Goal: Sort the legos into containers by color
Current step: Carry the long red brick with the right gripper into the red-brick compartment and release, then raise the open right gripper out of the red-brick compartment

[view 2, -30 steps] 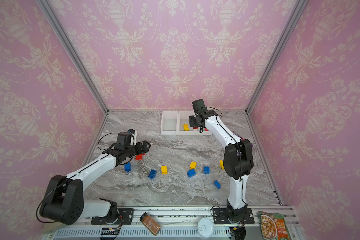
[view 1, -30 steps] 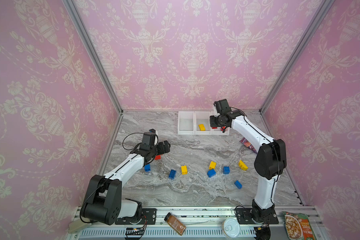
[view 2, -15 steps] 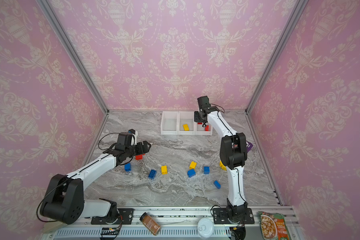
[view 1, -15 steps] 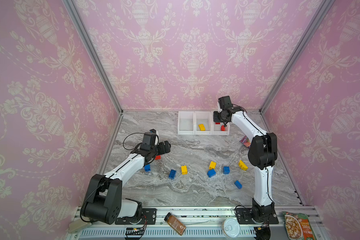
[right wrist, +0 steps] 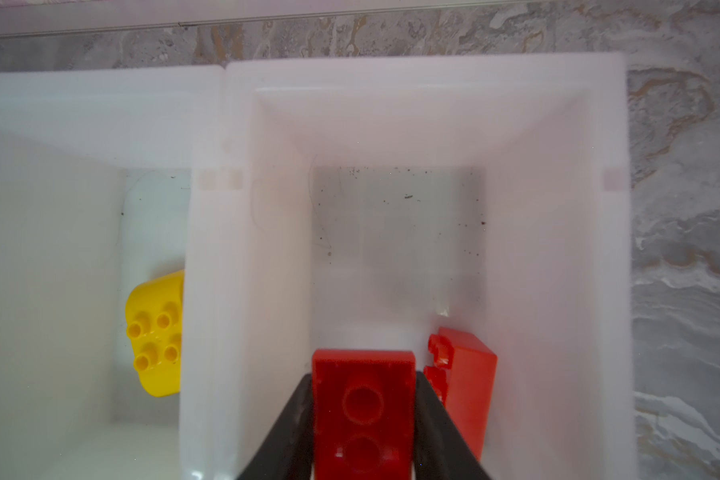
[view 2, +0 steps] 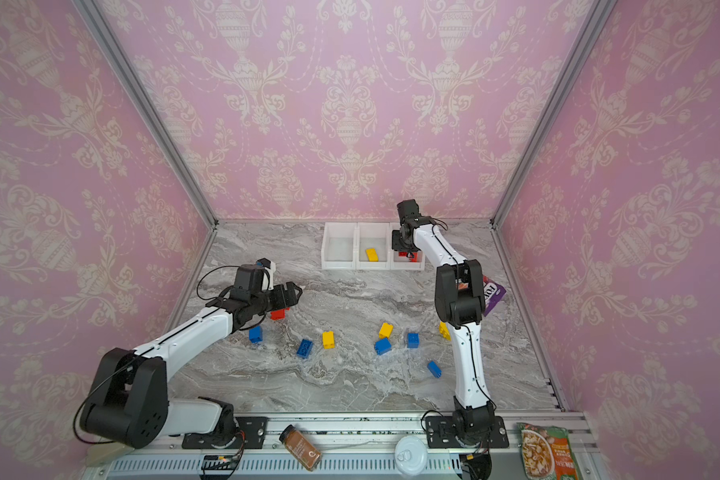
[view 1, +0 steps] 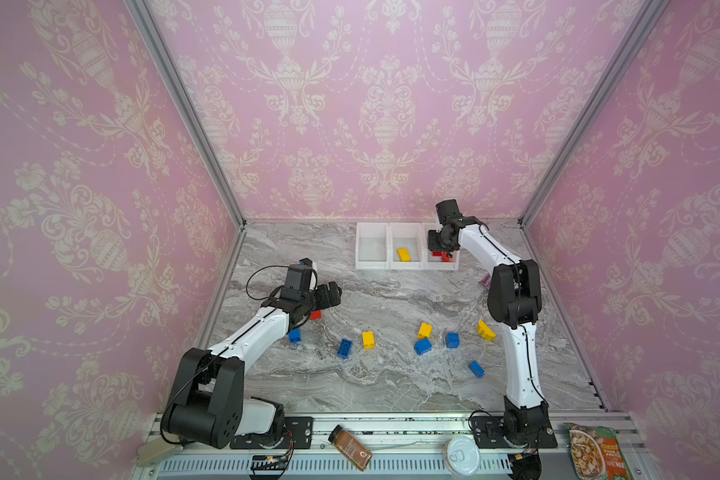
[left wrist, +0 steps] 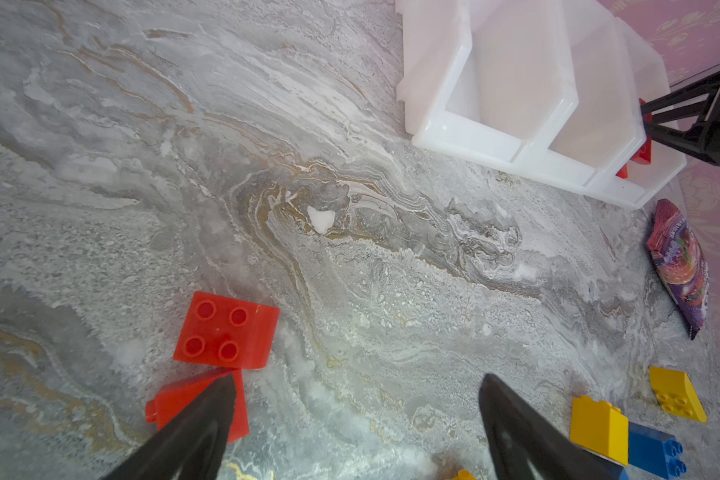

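Right wrist view: the right gripper (right wrist: 363,377) points down into the end bin (right wrist: 558,249), jaws clamped on either side of a red brick (right wrist: 363,411). A second red brick (right wrist: 468,386) lies on its side just beside it, near the bin's side wall. A yellow brick (right wrist: 156,345) sits studs up in the middle bin (right wrist: 80,116) next door. Both top views add the pose. The right arm (view 1: 520,357) rises from its base at the front rail and bends at a high elbow. Its forearm runs back to the bin row by the rear wall, wrist turned down. The left arm (view 1: 250,338) stretches low and forward from the front left corner. The left gripper (view 1: 332,291) is close over the table (view 1: 391,395), a patch of red showing under it. The left wrist view resolves that patch into two pieces. One is a square red brick (left wrist: 225,330), studs up; the other is a tipped red brick (left wrist: 171,405) right against it, partly covered by one jaw. These jaws stand wide apart. Only the top views show all the loose bricks (view 1: 422,345), blue and yellow, scattered across the table between the arms.
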You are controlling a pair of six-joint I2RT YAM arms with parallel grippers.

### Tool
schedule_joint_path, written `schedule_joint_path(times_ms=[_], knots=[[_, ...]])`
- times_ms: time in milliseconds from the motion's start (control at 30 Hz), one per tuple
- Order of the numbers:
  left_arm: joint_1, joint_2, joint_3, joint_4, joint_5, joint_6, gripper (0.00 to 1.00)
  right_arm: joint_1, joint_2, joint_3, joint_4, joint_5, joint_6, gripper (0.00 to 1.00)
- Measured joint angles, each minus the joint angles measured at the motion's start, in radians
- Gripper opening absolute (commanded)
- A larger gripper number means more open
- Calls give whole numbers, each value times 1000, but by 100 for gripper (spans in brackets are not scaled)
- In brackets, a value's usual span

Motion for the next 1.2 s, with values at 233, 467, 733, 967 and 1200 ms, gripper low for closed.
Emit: schedule_joint_path(times_ms=[233,467,733,967,1200], knots=[[0,0,0,0,0,0,94,-6,8,6,-1,-1,3,44],[0,0,0,0,0,0,94,-6,8,6,1,-5,4,46],[0,0,0,0,0,0,94,-6,6,0,5,-16,6,52],[0,0,0,0,0,0,94,-6,-47,-75,14,-39,8,65],[0,0,0,0,0,0,94,8,-193,-178,39,-50,6,78]])
